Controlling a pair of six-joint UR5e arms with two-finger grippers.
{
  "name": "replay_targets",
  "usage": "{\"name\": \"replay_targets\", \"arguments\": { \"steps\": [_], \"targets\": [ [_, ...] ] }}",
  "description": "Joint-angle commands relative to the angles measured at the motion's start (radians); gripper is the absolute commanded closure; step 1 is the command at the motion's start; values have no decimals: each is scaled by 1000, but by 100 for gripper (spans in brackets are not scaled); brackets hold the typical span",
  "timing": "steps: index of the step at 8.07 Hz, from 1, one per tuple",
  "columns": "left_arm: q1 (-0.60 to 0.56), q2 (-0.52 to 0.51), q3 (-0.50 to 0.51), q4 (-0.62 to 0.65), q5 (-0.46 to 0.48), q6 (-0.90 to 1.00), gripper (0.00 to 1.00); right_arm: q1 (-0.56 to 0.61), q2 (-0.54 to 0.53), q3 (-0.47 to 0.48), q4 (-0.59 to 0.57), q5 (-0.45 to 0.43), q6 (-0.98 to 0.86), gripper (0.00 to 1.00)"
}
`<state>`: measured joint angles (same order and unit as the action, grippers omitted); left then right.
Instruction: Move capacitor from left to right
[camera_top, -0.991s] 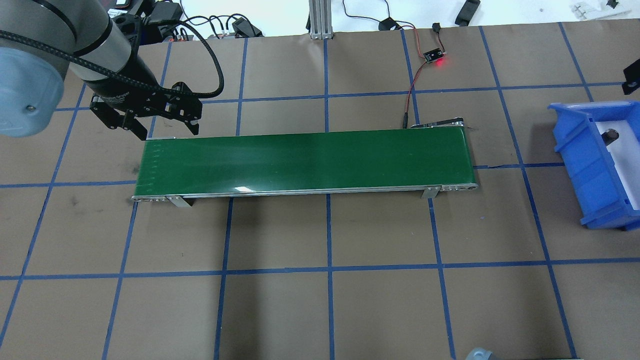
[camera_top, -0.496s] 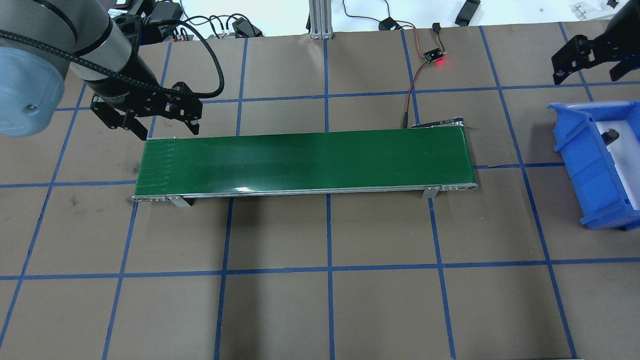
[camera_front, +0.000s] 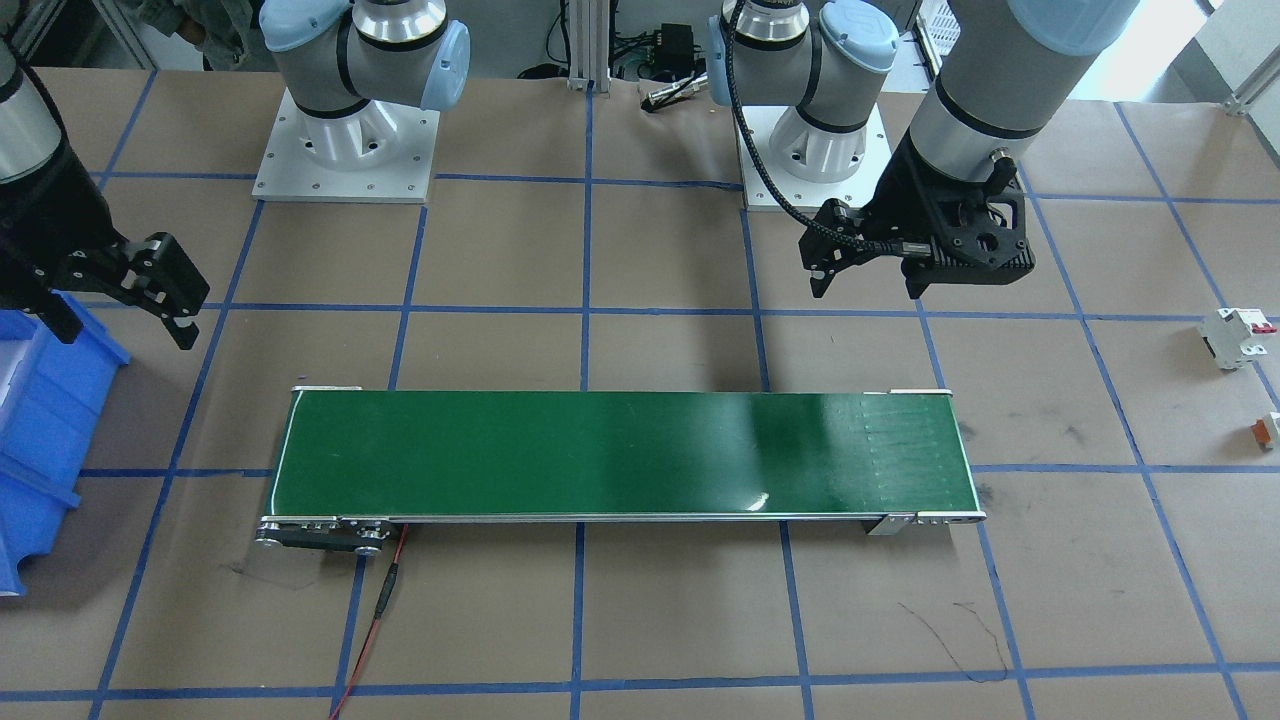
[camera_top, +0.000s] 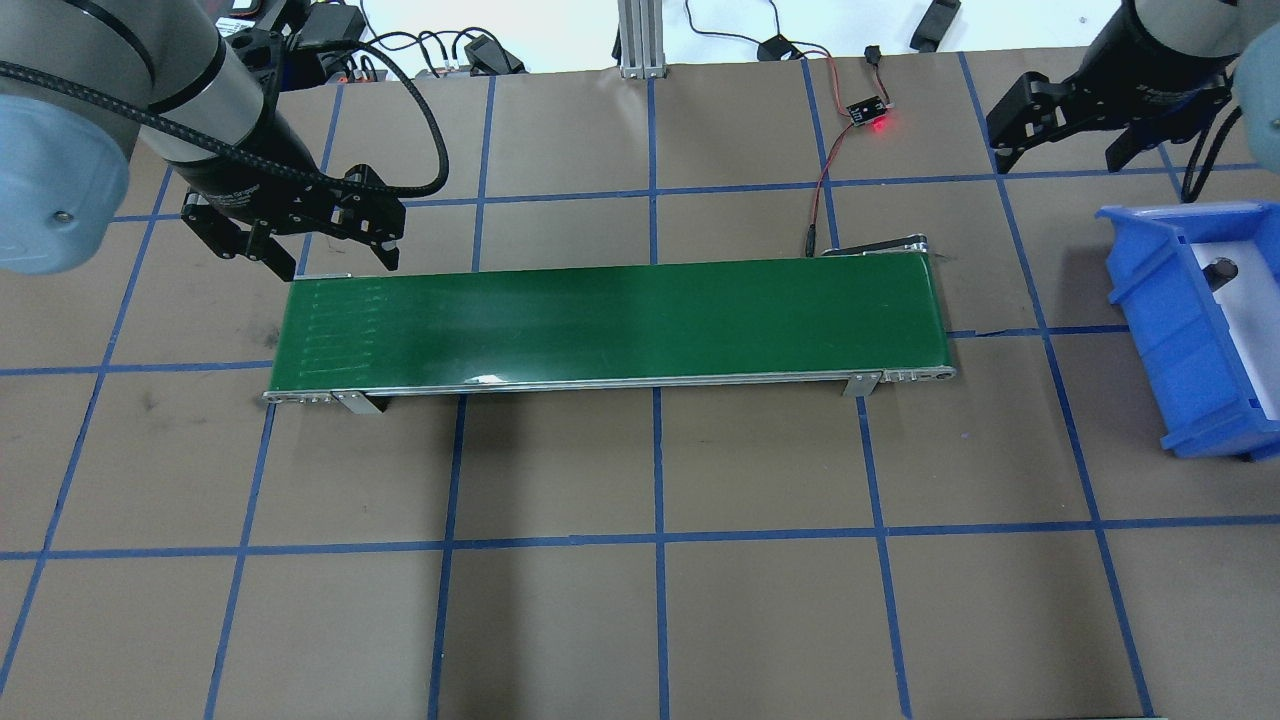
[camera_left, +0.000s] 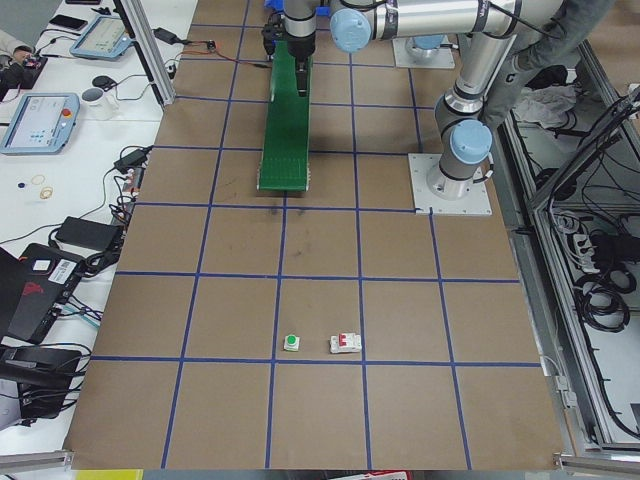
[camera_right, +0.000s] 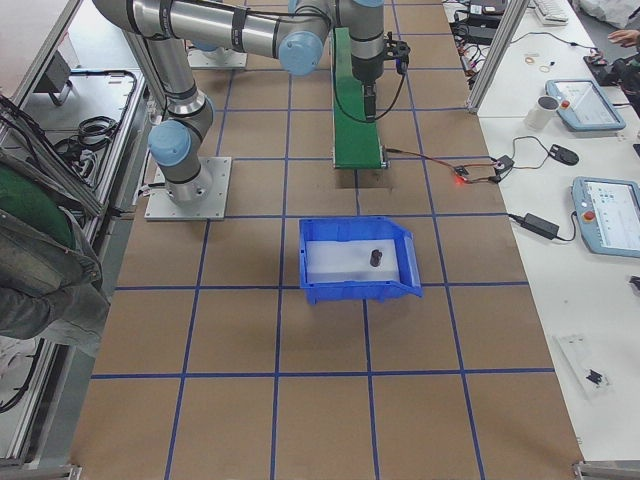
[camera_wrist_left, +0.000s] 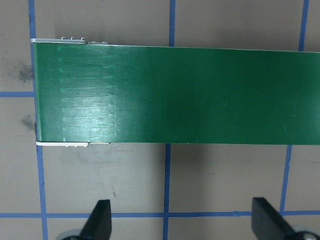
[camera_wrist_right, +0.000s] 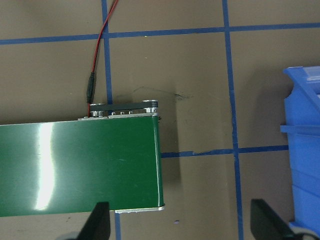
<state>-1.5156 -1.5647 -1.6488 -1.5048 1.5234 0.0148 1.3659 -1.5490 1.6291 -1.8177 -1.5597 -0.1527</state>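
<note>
Capacitor (camera_right: 377, 257): standing inside blue bin (camera_right: 350, 291) at tabletop's right end, plainly shown in the right-side view, barely glimpsed overhead. Green belt (camera_top: 610, 320): laid beyond. Right end effector (camera_top: 1058, 163): spread wide, held above tabletop near bin. Left end effector (camera_top: 335, 262): spread wide, beside belt's left end. White breaker (camera_front: 1237, 337): recorded only in front and left-side views.
</note>
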Motion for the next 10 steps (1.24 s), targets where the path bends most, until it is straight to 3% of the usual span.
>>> {"name": "replay_targets", "arguments": {
  "steps": [1, 4, 10],
  "targets": [
    [0, 0, -2, 0, 0, 1, 0, 108, -2, 0, 6, 0, 112, 0],
    [0, 0, -2, 0, 0, -1, 0, 226, 4, 1, 8, -13, 254, 0],
    [0, 0, 4, -2, 3, -1, 0, 234, 7, 1, 9, -16, 252, 0]
  ]
}}
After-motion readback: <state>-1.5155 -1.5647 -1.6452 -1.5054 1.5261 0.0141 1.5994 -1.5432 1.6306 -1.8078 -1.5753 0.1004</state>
